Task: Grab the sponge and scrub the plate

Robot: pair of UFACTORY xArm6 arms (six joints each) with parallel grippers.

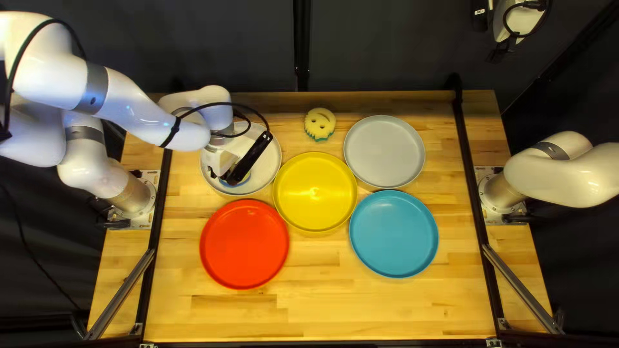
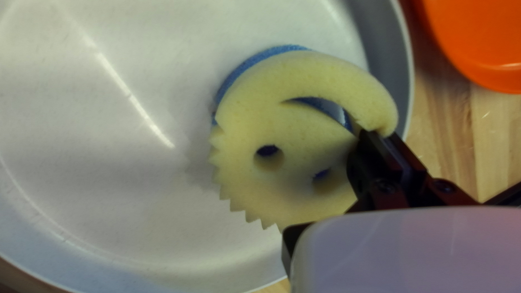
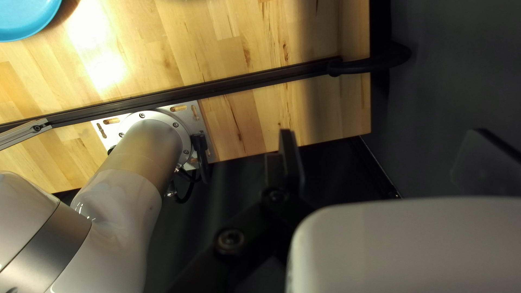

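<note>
Over the white plate (image 1: 263, 169), my left gripper (image 1: 227, 175) points down with a round sponge (image 1: 241, 183) at its fingers. In the left wrist view, the sponge (image 2: 282, 125) is a pale yellow smiley face with a jagged edge and a blue underside. The left gripper (image 2: 380, 135) is shut on the sponge's rim beside the mouth slot. The sponge lies over the white plate (image 2: 108, 217), near its rim; whether it presses on it I cannot tell. My right gripper (image 1: 498, 53) is raised beyond the table's far right corner; in its wrist view the right gripper (image 3: 388, 157) stands open and empty.
A second smiley sponge (image 1: 320, 124) lies at the table's far side. Yellow (image 1: 314, 192), grey (image 1: 384, 151), red (image 1: 244, 243) and blue (image 1: 393, 233) plates lie close around. Black rails (image 1: 465, 154) run along both table sides.
</note>
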